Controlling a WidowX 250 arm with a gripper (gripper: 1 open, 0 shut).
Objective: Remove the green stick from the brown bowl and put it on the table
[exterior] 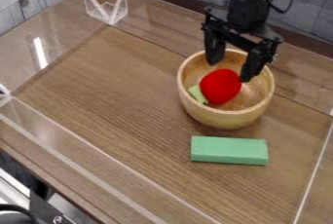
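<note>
The brown bowl (247, 117) sits right of centre on the table (117, 92). Inside it lie a red ball (221, 86) and the green stick (196, 93), a thin pale-green piece tucked against the bowl's left inner wall, partly hidden by the ball. My gripper (236, 59) hangs open just above the bowl's far rim, above and slightly behind the ball, its two dark fingers (209, 51) pointing down. It holds nothing.
A flat green rectangular block (229, 150) lies on the table just in front of the bowl. Low clear acrylic walls (104, 6) edge the table, with a corner bracket at the back left.
</note>
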